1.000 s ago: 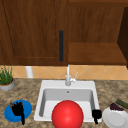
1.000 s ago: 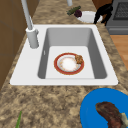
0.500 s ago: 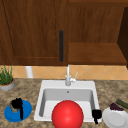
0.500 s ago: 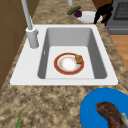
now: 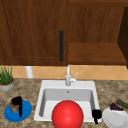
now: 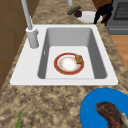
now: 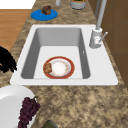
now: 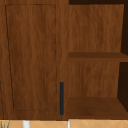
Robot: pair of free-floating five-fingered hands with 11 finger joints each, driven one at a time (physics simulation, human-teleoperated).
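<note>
My left hand (image 5: pixel 18 104) hovers over a blue plate (image 5: pixel 26 112) on the counter left of the sink, its fingers hanging straight down well above a brown piece of food (image 5: pixel 13 107). My right hand (image 5: pixel 96 115) hangs at the sink's front right corner, fingers relaxed and holding nothing, right next to a white plate (image 5: pixel 115 119) that carries dark grapes (image 5: pixel 116 107). The same right hand (image 6: pixel 103 12) shows beside the white plate (image 6: pixel 87 17), and again as the right hand (image 7: pixel 6 61) at the counter's edge. In the sink basin lies a red-rimmed plate (image 6: pixel 69 64) with a brown morsel (image 6: pixel 79 59) on it.
A large red round shape (image 5: pixel 67 115) covers the sink's front. The faucet (image 5: pixel 68 77) stands behind the basin (image 5: pixel 67 95). A potted plant (image 5: pixel 6 79) sits far left, a green vegetable (image 5: pixel 122 103) far right. Above are a shut cabinet door with a dark handle (image 8: pixel 61 98) and open shelves (image 8: pixel 97 57).
</note>
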